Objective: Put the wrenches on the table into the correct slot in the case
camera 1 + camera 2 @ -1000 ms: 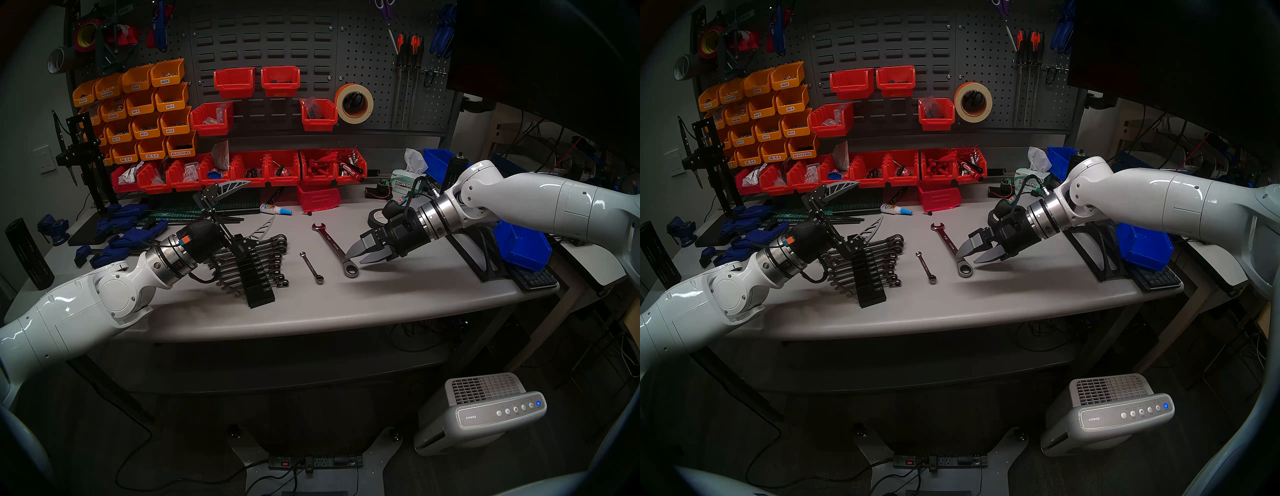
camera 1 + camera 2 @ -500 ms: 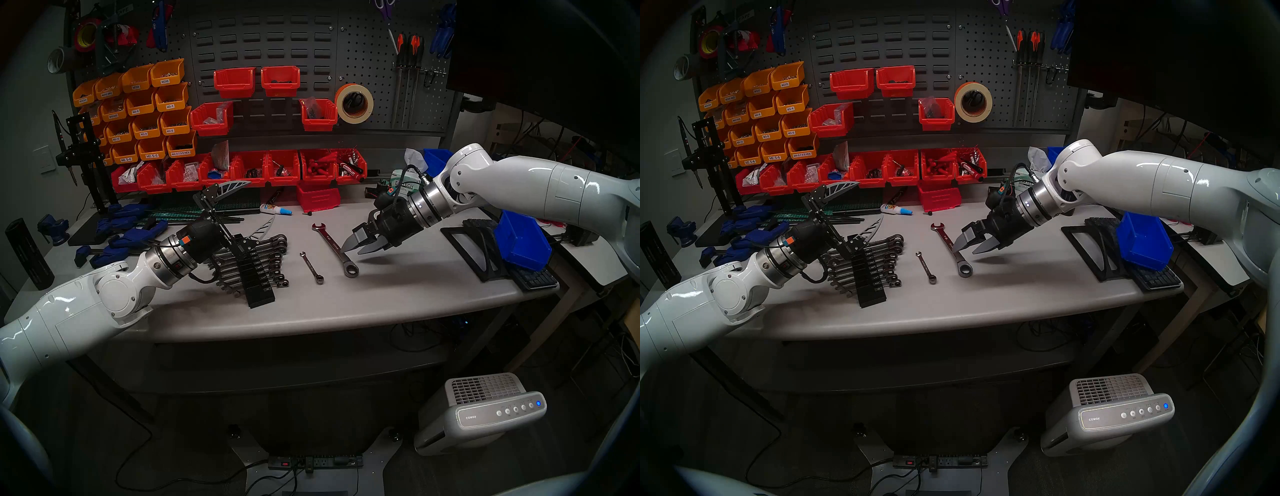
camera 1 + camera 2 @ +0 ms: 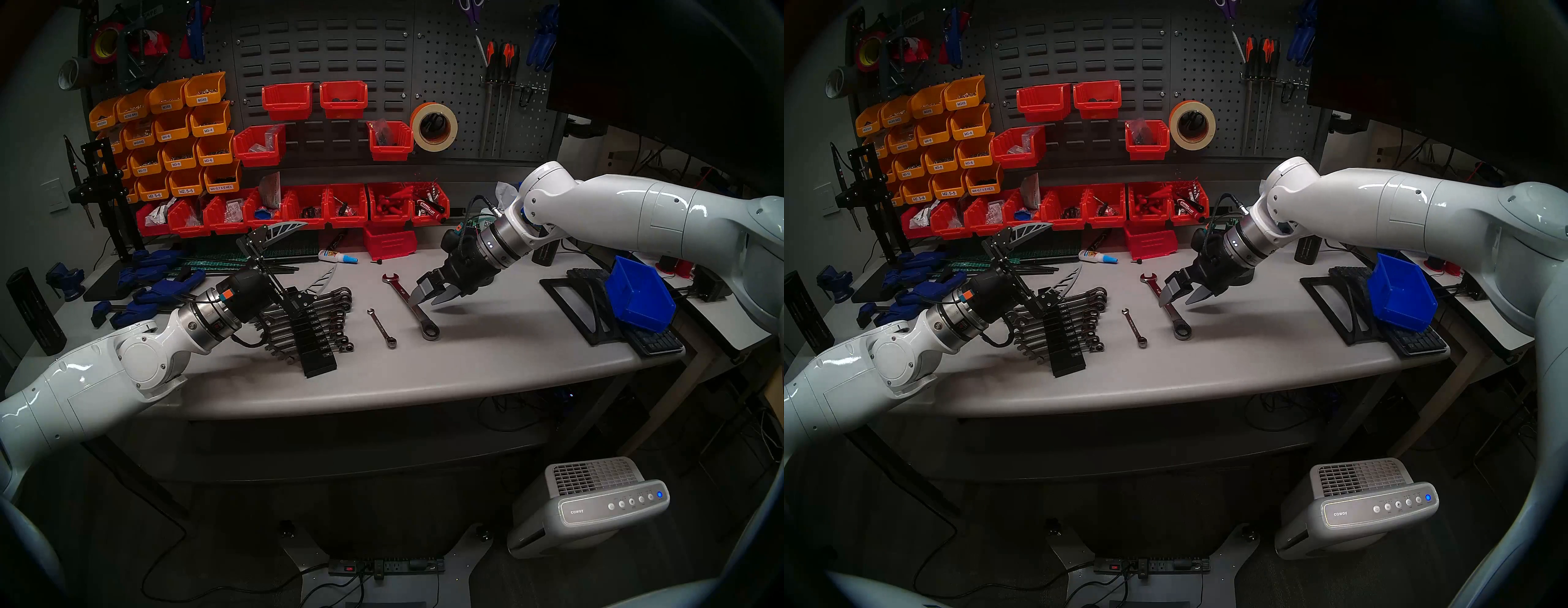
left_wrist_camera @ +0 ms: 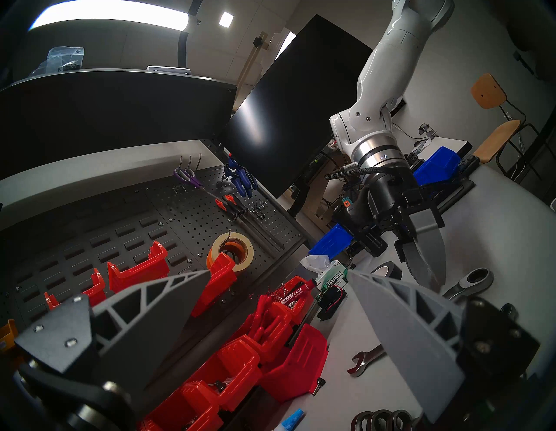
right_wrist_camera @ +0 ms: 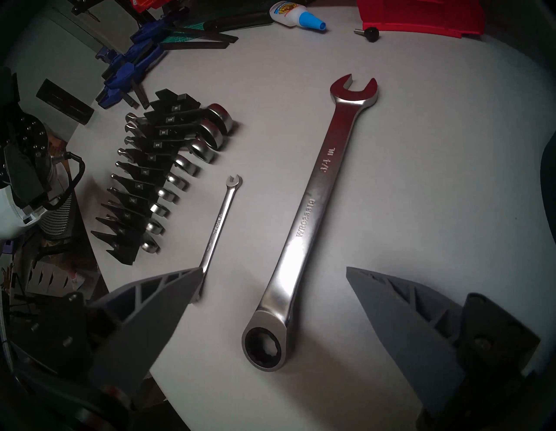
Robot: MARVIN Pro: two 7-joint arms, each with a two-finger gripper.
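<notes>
While the wide grey surface (image 3: 488,365) carries everything, the black case (image 3: 312,339) stands toward its left half, near the curved front edge, loaded with a row of mid-sized chrome wrenches (image 3: 335,310) and angled back toward the rear. The left tool (image 3: 305,250) hangs above the case's rear end, its two grey fingers spread wide with nothing between them. The right tool (image 3: 424,299) points down and leftward over the middle of the surface, fingers parted and empty, directly above the shank of the long wrench (image 5: 313,216). That wrench lies flat on the middle of the surface, open end toward the rear edge, ring end toward the front. The short wrench (image 5: 219,222) lies flat between it and the case, roughly parallel, touching neither.
</notes>
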